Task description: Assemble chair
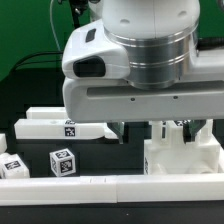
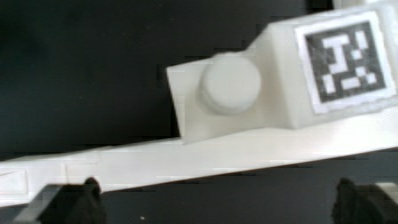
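Observation:
The chair lies in loose white plastic pieces. In the wrist view a chunky white block (image 2: 267, 95) bears a round knob (image 2: 231, 82) and a marker tag (image 2: 347, 58). A long white bar (image 2: 178, 160) runs just past it. My gripper (image 2: 217, 205) is open, its dark fingertips (image 2: 71, 200) far apart, with mostly black table between them. In the exterior view the gripper (image 1: 150, 132) hangs low just in front of a chunky white piece (image 1: 182, 152) on the exterior view's right. The fingers show below the hand there.
A long tagged white piece (image 1: 58, 127) lies at the exterior view's left. A small tagged cube (image 1: 62, 162) and another tagged piece (image 1: 10, 166) sit in front of it. A white bar (image 1: 100, 184) runs along the front.

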You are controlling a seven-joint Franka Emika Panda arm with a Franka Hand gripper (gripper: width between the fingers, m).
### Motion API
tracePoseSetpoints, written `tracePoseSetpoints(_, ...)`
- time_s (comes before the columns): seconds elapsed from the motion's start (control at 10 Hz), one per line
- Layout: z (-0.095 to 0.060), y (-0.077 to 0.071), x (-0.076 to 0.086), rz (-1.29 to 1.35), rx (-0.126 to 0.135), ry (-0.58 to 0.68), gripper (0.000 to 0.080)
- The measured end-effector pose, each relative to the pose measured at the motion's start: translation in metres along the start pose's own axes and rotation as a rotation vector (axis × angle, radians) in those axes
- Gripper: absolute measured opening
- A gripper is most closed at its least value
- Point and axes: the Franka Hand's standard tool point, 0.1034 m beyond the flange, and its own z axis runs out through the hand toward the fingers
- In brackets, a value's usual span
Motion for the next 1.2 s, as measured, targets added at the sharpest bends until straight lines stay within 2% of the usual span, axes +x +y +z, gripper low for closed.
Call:
tracePoseSetpoints(0.2,0.001,0.0,-0.001,-0.001,0.0,-0.001,0.0649)
tracePoseSetpoints(0.5,0.02,0.004,-0.001,-0.019,-0.006,0.002,0.0649)
tracePoseSetpoints(1.2,0.049,0.006,-0.011,0.015,-0.011,-0.037,0.0649)
